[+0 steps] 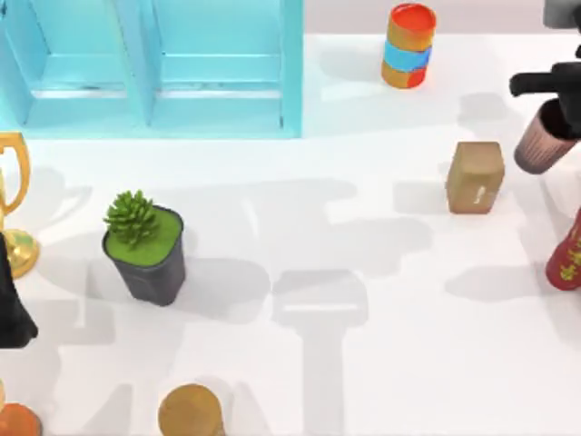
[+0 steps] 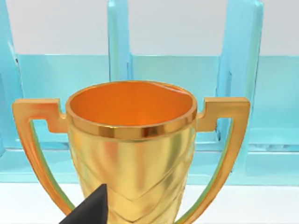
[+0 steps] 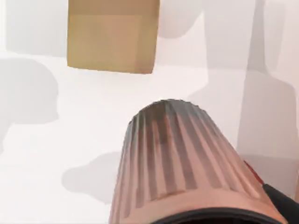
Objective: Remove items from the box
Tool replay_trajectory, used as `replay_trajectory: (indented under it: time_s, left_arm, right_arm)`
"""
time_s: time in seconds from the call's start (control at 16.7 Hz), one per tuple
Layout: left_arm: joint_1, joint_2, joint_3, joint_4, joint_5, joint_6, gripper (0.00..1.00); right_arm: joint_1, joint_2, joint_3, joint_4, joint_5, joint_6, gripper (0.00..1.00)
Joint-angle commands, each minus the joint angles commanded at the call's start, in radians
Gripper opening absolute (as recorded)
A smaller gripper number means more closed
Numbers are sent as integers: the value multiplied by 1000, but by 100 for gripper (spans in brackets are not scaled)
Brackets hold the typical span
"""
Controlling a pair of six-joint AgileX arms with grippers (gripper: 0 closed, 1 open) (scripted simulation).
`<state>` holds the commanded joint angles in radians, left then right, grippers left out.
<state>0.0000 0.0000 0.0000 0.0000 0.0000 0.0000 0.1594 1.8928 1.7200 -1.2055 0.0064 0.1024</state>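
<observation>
At far right, the right end effector (image 1: pixel 556 113) pinches the ribbed reddish-brown cup (image 1: pixel 542 138) above the surface (image 1: pixel 363 363), beside the tan block (image 1: pixel 475 177), whose tiny white mark is unreadable.

Matte black arms, plain black tool (image 1: pixel 543 84)

Right tool (image 1: pixel 545 95) hangs at the top view's right edge, clamped on the ribbed cup (image 1: pixel 543 138); left arm (image 1: pixel 11 300) sits at the left edge.
</observation>
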Motion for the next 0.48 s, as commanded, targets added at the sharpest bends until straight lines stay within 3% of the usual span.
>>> replay_trajectory:
  time_s: [0.24,0.48]
  left_arm:
    - [0,0,0,0,0,0,100]
    - [0,0,0,0,0,0,100]
  right_arm:
    - [243,-80,-208,74,14,239,0]
    - [364,-144,-405,82,26,419,0]
